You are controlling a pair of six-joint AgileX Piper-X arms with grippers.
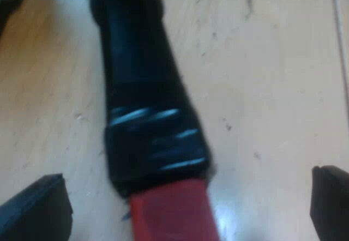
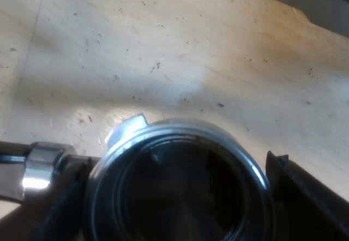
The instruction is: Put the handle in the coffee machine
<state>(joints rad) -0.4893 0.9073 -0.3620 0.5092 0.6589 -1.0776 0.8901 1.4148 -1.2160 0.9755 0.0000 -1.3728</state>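
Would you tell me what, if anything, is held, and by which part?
The left gripper is open astride the holder's handle, not touching. The right gripper is at its basket; hold cannot be told.

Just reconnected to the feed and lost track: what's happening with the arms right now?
The metal holder with a dark handle ending in red is loose over the pale wooden table, not yet locked into a machine. My left gripper is open, one finger on each side of the red end. My right gripper is at the holder's round metal basket.
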